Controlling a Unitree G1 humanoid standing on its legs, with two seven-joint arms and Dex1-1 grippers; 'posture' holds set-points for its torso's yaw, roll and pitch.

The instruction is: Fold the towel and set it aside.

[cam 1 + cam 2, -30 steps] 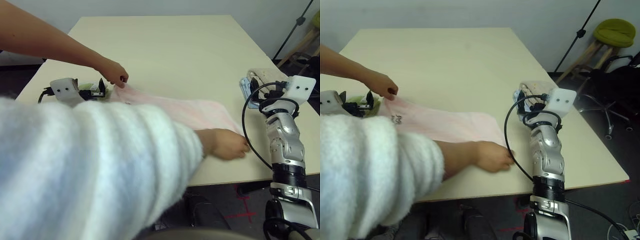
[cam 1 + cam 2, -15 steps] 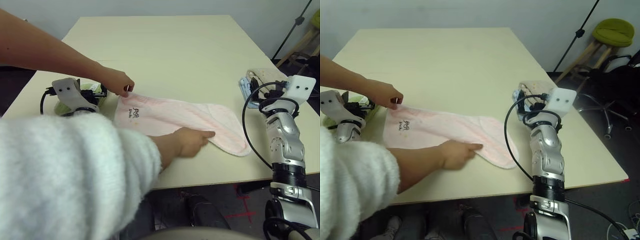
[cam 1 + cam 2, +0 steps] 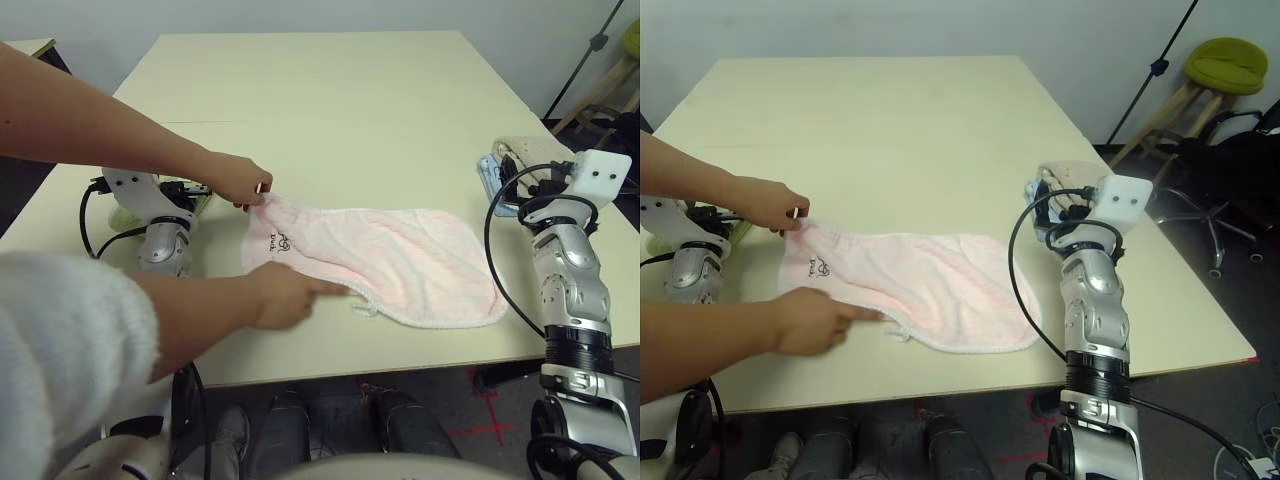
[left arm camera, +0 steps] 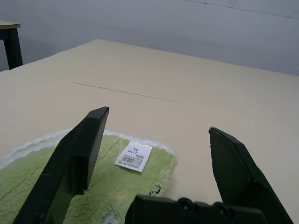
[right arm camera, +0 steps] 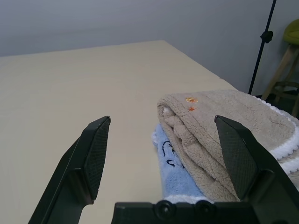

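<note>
Beige-tan towel (image 5: pixel 219 126) w/ white edging lies folded at the right side of the table (image 3: pixel 330 90), stacked on a light blue cloth (image 5: pixel 175 170); small orange marks show near its folded end. Right gripper (image 5: pixel 163 154) hangs just short of that stack, fingers (image 5: pixel 91 154) spread wide, nothing between them, not touching the towel.

Mid-table, near edge: a pink towel (image 3: pixel 390 255) spread flat, dark motif near its left end, long side running left-right. A person leans in from the left. One hand (image 3: pixel 238 180) pinches the pink towel's far-left corner; the other hand (image 3: pixel 285 295) presses a pointing finger on its near edge, w/ a fuzzy white sleeve (image 3: pixel 60 350) up the arm.

Left gripper (image 4: pixel 156 140) sits at the table's left side over a lime-green cloth (image 4: pixel 56 182) w/ a white label (image 4: pixel 133 157). Its fingers (image 4: pixel 79 154) also stand fully apart & empty, the label lying between them in the wrist view.

Right forearm (image 3: pixel 575 290) stands upright off the table's right-near corner, black cable looped beside it.
</note>
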